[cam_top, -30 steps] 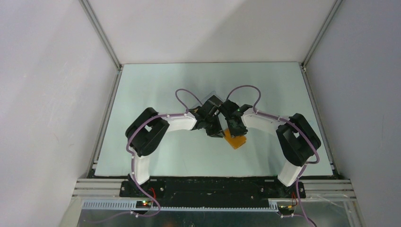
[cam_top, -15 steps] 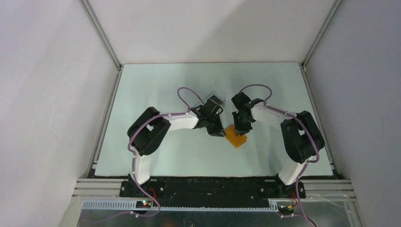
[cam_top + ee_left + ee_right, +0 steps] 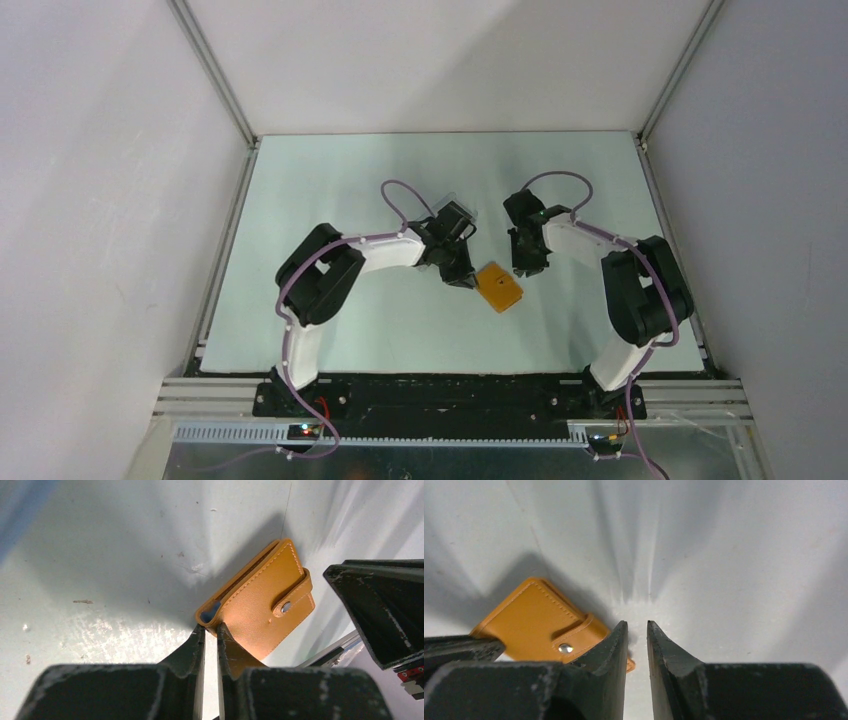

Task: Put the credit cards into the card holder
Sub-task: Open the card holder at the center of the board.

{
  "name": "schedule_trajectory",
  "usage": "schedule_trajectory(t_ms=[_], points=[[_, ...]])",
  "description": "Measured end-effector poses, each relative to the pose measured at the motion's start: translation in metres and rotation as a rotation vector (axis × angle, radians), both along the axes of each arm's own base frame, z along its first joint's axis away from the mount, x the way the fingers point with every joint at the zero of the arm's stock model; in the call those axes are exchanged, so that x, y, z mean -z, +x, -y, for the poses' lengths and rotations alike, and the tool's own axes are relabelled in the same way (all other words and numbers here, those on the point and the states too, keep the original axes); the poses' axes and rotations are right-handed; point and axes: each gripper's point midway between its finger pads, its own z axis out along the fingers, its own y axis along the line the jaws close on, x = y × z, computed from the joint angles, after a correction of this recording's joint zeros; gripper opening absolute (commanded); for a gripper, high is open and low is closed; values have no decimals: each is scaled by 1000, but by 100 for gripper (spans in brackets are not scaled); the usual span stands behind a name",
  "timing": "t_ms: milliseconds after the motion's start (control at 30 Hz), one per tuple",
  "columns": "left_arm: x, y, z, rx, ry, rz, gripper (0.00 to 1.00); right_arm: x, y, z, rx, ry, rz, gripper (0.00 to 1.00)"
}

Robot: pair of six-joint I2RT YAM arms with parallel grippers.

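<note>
Top external | card holder [image 3: 499, 288] flat on table [image 3: 340, 190], long axis 10–4 | left gripper [image 3: 462, 280] nearer, narrow, tips at its 9 o'clock corner, grip unclear | right gripper [image 3: 529, 267] just off its 2 o'clock, narrow, empty

I have both arms bowed inward toward each other. The left arm [image 3: 322, 285] reaches rightward from its raised elbow with the wrist tipped down. The black two-finger left pincer [image 3: 210, 628] has its fingers drawn almost together, nipping the left corner of the small orange leather card holder [image 3: 260, 610]. The right arm [image 3: 640, 292] folds at the elbow, forearm running left. The black right pincer [image 3: 637, 624] hangs low, fingers a narrow slit apart.
</note>
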Motion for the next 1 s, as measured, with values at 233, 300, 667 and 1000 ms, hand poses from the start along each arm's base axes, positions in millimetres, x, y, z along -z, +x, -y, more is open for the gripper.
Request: schedule_trajectory(t_ms=[233,300,667,1000], points=[[0,-2,1,6,13,-15,0,-4,4,4,-26,-57,41,30],[0,-2,1,9,15,-15,0,-10,2,-2,-45,-47,56,32],[1,-2,1,23,17,-13,0,-41,-6,-30,-163,122,172,38],[1,-2,-1,21,9,-13,0,1,-18,-35,-150,147,47,50]])
